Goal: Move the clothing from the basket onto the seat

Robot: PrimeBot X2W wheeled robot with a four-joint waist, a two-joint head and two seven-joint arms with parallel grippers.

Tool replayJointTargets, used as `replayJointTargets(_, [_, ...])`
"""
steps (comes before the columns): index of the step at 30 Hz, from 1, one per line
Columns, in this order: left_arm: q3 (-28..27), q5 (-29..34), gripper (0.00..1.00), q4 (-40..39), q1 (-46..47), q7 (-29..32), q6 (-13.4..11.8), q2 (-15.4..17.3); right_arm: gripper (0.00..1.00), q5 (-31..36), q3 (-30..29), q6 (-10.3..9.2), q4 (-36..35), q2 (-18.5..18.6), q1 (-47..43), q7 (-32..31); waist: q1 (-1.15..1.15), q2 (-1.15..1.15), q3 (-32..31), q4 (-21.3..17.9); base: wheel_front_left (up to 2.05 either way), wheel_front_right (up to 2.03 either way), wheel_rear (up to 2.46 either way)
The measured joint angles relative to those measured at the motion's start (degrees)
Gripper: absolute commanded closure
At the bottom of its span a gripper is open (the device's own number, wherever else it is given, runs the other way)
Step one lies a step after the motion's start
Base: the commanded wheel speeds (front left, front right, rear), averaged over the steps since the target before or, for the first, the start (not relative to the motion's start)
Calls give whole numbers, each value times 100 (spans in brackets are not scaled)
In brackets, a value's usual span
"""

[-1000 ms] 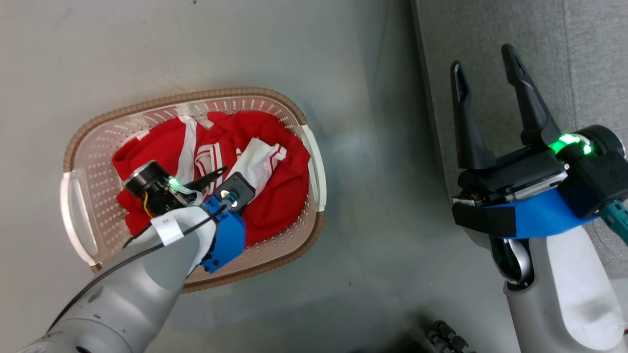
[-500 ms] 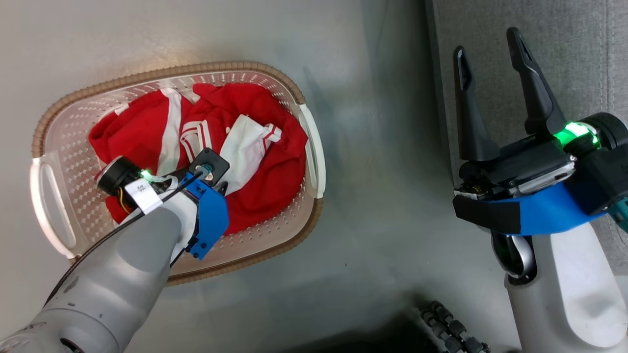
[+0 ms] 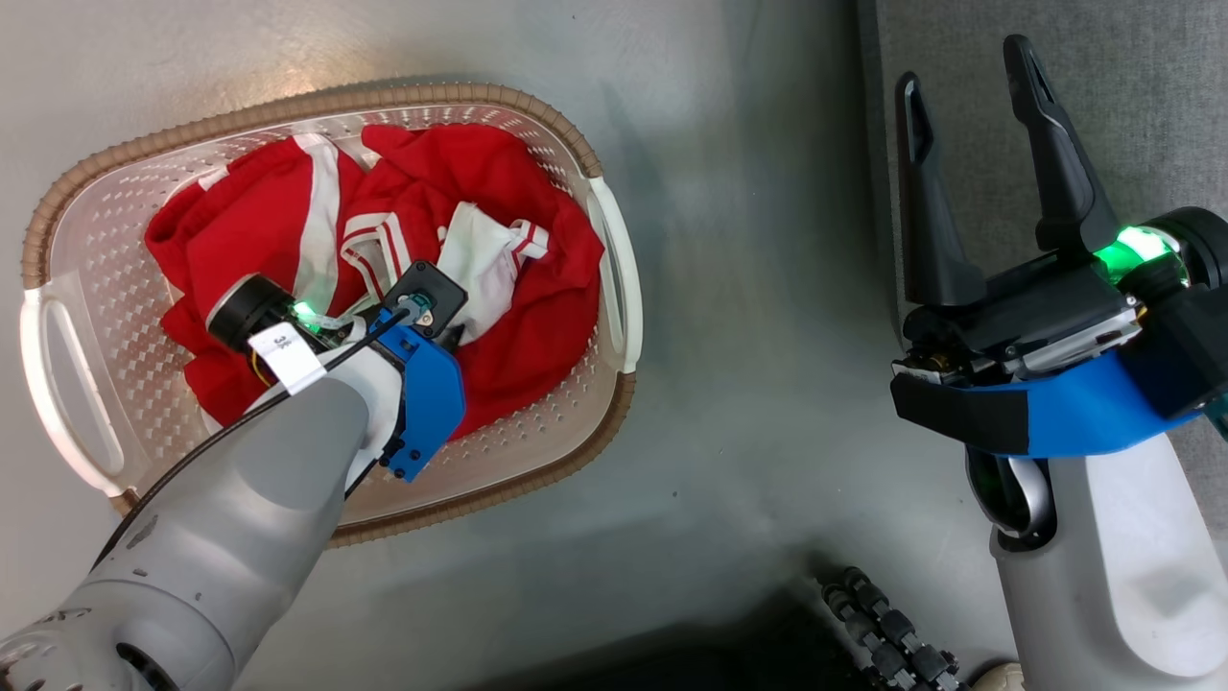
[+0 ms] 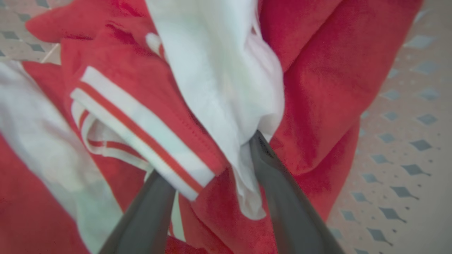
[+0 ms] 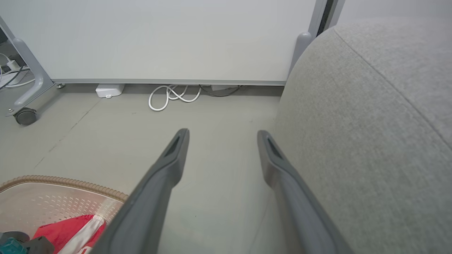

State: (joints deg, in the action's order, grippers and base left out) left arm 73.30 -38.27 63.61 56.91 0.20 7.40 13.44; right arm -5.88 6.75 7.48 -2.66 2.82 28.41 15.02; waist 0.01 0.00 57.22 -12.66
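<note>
The clothing (image 3: 537, 336) lies heaped in the basket (image 3: 384, 91) on the floor (image 3: 748, 288), its long axis following the basket's length from handle end to handle end. A white fold (image 4: 219, 70) runs slantwise across the heap, ending between the fingers. The left claw (image 4: 208, 155) stands spread, straddling that fold and a striped hem (image 4: 141, 130), not yet pinching. To do this well it should probably sink deeper, close on fold and red layer together, then lift straight clear of the rim. The right claw (image 3: 964, 62) hangs spread and empty over the seat's (image 3: 1132, 96) near edge.
</note>
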Motion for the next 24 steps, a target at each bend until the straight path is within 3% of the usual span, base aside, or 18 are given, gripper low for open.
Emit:
replayJointTargets(12, [9, -62, 100, -22, -77, -345, 0, -153, 0, 13, -16, 0, 89, -1, 45, 0, -1, 0, -309, 102, 0, 0, 0])
replayJointTargets(24, [10, -52, 100, -334, -423, -1128, 0, -519, 0, 140, -55, 0, 292, -3, -79, 1, -1, 0, -1143, 373, 0, 0, 0])
